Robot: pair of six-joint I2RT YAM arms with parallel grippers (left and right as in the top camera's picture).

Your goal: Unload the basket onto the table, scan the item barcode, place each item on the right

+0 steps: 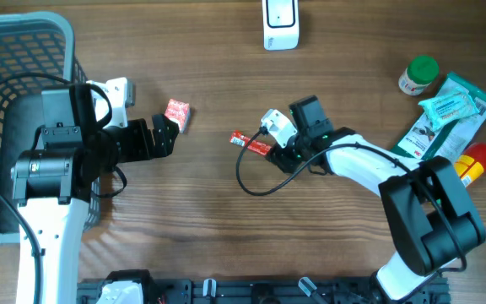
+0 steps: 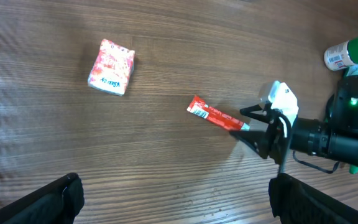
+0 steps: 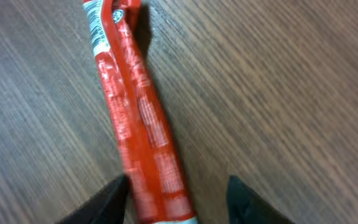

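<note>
At the far left stands a grey mesh basket [image 1: 24,51], and in front of it the left gripper [image 1: 169,135] hangs with its jaws spread wide and nothing between them. Just beyond its tips lies a small red-and-white packet [image 1: 177,112], apart from everything else. Further right is the task's thing, a red stick sachet [image 1: 251,143], flat on the wooden table [image 1: 226,245]. Its long axis runs roughly left to right, sloping slightly down toward the right arm. The right gripper [image 3: 176,193] is much the nearer tool. Its jaws stand part-way apart astride the sachet's near end, with the left finger [image 3: 107,202] close against the wrapper and a gap showing before the right one. A white printed patch sits at the sachet's far end, too small to read. The white scanner [image 1: 281,21] stands well apart at the table's far edge with bare wood between. A green-capped bottle [image 1: 418,74] and green packs [image 1: 454,105] lie far right, out of the way.
</note>
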